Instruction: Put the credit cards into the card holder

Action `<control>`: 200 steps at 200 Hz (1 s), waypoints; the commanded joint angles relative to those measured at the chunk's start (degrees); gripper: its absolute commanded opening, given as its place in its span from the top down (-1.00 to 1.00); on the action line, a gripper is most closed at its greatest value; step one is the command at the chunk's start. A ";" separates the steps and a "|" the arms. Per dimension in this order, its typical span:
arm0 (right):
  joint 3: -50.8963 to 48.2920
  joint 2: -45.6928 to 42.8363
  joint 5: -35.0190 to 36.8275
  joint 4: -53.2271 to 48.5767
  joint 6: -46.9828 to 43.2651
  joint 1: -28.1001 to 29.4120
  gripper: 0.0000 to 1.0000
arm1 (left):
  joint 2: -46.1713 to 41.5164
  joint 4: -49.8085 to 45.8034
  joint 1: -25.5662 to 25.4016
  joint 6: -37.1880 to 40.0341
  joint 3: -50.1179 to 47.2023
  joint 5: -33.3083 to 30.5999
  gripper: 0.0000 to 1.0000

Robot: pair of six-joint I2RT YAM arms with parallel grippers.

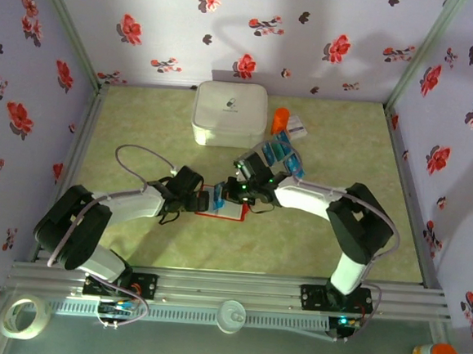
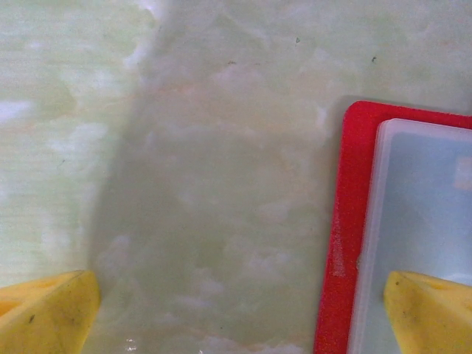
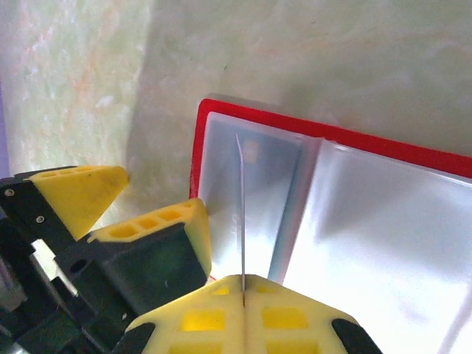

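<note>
Pinching one credit card [image 3: 241,214] by its near edge in the right gripper [image 3: 243,286], yellow pads pressed together on it. Holding it edge-on, so that it reads as a thin upright line. Reaching with its far end over the pale left pane of the card holder [image 3: 335,136], close beside the centre fold; hovering or just touching, too fine to call.

Spreading the left gripper [image 2: 236,317] wide, one fingertip [image 2: 428,310] sitting over the holder's whitish inner pane, the other over bare table [image 2: 221,147]. Probably pinning the wallet flat, though pressing or merely hovering cannot be told.

Lying open and flat, red rim outermost, near the middle of the table between the two wrists. Leaving the other credit cards [image 1: 281,154] in a teal cluster just behind the right wrist, near a big white box [image 1: 229,115].

Judging the card light, stiff yet springy, and glossy enough to slip. Favouring a grip at one end, leaving most of the length free to slide in, and keeping it square to the pocket mouth to avoid bowing. Judging the holder light and likely to skate or fold shut, so best held down on a pane clear of the pocket opening.
</note>
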 commanded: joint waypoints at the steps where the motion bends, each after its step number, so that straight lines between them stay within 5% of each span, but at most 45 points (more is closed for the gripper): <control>1: -3.85 -3.66 3.33 2.87 2.50 -0.82 1.00 | 0.58 -1.05 0.36 -0.86 -2.16 -0.40 -0.99; 91: -18.62 -7.68 9.42 23.19 9.61 -0.49 1.00 | 0.82 -0.99 0.36 -2.48 -3.33 -0.71 -0.99; 200: -21.27 -4.81 12.99 34.25 11.72 2.07 1.00 | 0.67 -1.10 0.38 -2.49 -4.26 -1.08 -0.99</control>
